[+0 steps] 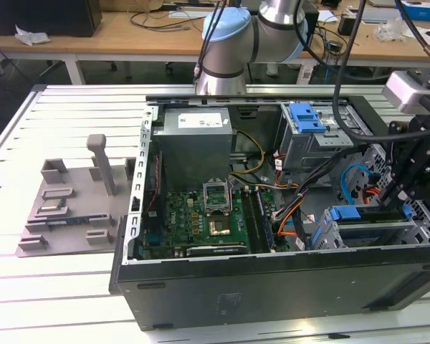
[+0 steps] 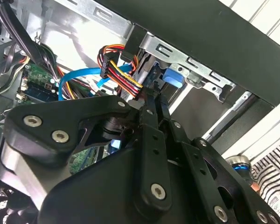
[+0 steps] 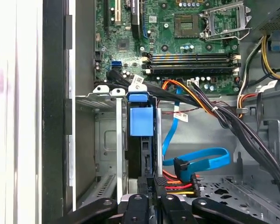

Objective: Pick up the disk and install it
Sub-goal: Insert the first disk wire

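The disk (image 1: pixel 365 215) stands on edge in the metal drive cage (image 1: pixel 387 233) at the front corner of the open computer case, on the exterior view's right. Its blue carrier shows at both ends. In the first wrist view the disk (image 3: pixel 147 154) is a dark narrow slab in the cage slot, with the blue carrier tab (image 3: pixel 141 120) at its far end. My gripper (image 1: pixel 391 199) reaches down onto the disk's near end, and its black fingers (image 3: pixel 136 201) close on the slab from both sides. In the second wrist view the gripper (image 2: pixel 151 95) points at the blue carrier (image 2: pixel 173 77).
Bundles of orange, red and blue cables (image 3: pixel 196 161) lie right beside the cage. The motherboard (image 1: pixel 201 215) and grey power supply (image 1: pixel 193 140) fill the rest of the case. A second cage with a blue latch (image 1: pixel 306 118) sits at the back. A grey fixture (image 1: pixel 79 201) lies on the table.
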You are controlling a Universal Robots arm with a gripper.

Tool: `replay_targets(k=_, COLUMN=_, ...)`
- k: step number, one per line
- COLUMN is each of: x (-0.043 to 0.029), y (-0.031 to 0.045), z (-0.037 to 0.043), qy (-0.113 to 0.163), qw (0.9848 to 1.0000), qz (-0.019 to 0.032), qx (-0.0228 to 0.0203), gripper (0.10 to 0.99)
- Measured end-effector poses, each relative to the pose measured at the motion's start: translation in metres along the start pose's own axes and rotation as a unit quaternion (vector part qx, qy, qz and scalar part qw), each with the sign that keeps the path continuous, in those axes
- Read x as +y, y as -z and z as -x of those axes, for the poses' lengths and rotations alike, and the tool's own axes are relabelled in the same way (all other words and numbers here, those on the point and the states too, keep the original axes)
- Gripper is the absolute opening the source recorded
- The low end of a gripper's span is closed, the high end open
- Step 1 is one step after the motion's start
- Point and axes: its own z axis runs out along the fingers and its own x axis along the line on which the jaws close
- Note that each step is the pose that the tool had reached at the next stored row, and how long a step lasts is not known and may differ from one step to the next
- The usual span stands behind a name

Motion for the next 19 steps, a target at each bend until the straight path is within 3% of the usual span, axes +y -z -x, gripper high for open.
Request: replay_targets(k=19, x=-0.0002, y=-0.0080, z=0.0004, qy=0.000, qw=1.0000, qz=0.0001, qx=-0.0021, gripper=0.165)
